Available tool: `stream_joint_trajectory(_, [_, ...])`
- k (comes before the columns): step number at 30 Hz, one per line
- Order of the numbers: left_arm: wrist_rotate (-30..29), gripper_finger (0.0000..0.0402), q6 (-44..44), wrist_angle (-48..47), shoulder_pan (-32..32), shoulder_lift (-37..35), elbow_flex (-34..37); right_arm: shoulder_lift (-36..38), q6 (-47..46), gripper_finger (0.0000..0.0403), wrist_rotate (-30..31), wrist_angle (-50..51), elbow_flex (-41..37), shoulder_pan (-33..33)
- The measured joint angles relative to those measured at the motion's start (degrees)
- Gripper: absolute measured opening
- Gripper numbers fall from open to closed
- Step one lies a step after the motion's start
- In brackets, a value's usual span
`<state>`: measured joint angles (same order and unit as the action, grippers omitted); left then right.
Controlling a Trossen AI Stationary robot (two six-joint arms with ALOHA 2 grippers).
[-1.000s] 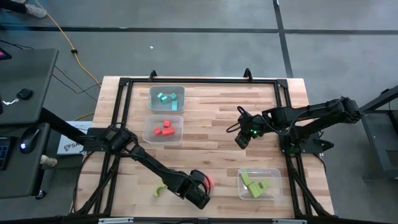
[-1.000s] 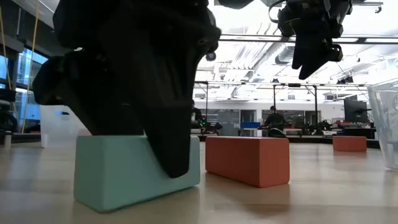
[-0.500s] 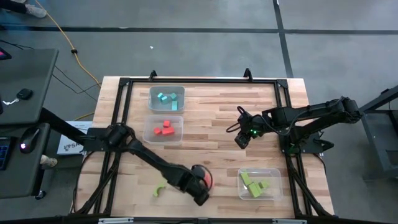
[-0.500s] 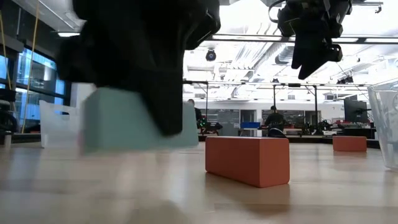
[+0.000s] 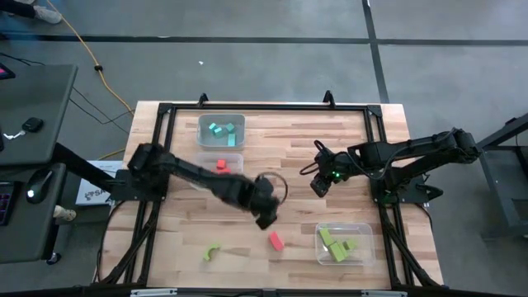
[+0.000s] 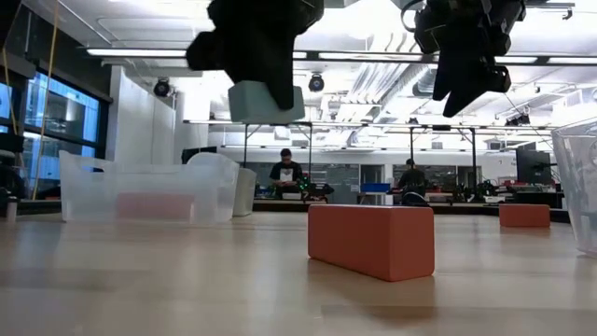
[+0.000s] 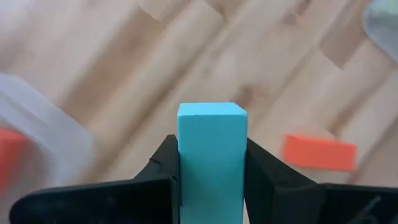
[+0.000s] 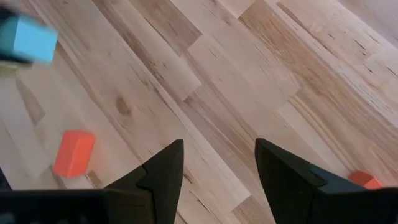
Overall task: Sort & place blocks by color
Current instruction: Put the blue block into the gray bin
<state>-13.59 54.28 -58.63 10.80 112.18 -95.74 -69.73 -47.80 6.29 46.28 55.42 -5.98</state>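
Observation:
My left gripper (image 5: pixel 266 216) hangs over the middle of the table, shut on a cyan block (image 7: pixel 211 155) that also shows in the low view (image 6: pixel 269 101). A red block (image 5: pixel 275 240) lies flat on the table just nearer the near edge, and a green arch (image 5: pixel 212 251) lies to its left. My right gripper (image 5: pixel 320 186) hovers open above bare wood (image 8: pixel 217 163) right of centre. Cyan blocks lie in the far left bin (image 5: pixel 221 129), red ones in the bin (image 5: pixel 216 172) in front of it, green ones in the near right bin (image 5: pixel 342 243). My left gripper pinches the cyan block between its two fingers (image 7: pixel 163 168), one on each long side (image 7: pixel 186 174). The fingers come from above. The block's free end (image 7: pixel 211 112) sticks out past the fingertips. The block is lifted clear of the table (image 6: pixel 269 101).
A second red block (image 6: pixel 523 215) lies farther off on the table, also seen in the right wrist view (image 8: pixel 364 180). A black frame (image 5: pixel 165 115) runs along the table's edges. People stand in the room beyond the table (image 6: pixel 285 173).
My left gripper, shut on the cyan block, has lifted it off the table near the near edge and carried it up and toward the table's far side, to the centre. The red block beside it has stayed where it was.

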Motion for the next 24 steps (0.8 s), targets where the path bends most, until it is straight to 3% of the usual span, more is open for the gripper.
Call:
stream_joint_trajectory(9, [-5.4, 0.0066, -16.5, -7.0, -12.2, -5.7, 0.0, 0.0, -4.8, 0.0188, 4.4, -0.7, 0.0, 0.0])
stream_joint_trajectory(24, [-6.7, 0.0066, -37.2, -10.9, -35.5, -8.6, 0.3, 0.0, -11.1, 0.0188, 7.8, -1.3, 0.0, 0.0])
